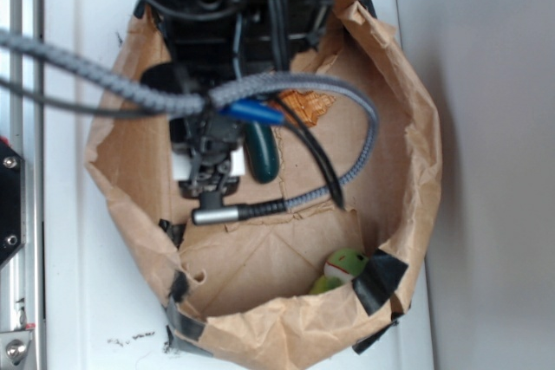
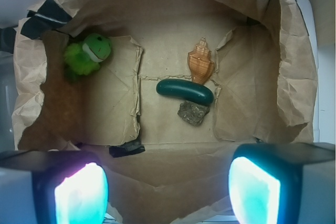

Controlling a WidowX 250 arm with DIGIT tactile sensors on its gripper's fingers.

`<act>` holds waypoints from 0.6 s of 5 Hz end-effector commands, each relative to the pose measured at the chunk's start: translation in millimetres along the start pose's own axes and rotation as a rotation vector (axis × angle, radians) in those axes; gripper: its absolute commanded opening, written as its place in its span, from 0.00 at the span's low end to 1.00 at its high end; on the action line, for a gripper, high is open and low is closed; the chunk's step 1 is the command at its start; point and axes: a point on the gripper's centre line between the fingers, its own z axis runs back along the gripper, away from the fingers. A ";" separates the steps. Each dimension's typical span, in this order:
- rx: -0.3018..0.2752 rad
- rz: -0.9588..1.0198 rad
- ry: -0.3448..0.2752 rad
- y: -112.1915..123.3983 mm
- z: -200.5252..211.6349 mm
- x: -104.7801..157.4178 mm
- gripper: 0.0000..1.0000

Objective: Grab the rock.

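Approach | gripper (image 2: 168, 190) jaws apart above bag floor | rock (image 2: 193, 113) touching green oblong (image 2: 185, 92) | next: descend, straddle rock.

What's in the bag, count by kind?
Rock: 1
Seashell: 1
Dark green oblong: 1
Green plush toy: 1
Total: 4
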 end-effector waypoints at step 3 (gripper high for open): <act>0.094 -0.115 -0.099 29.5 -74.4 17.3 1.00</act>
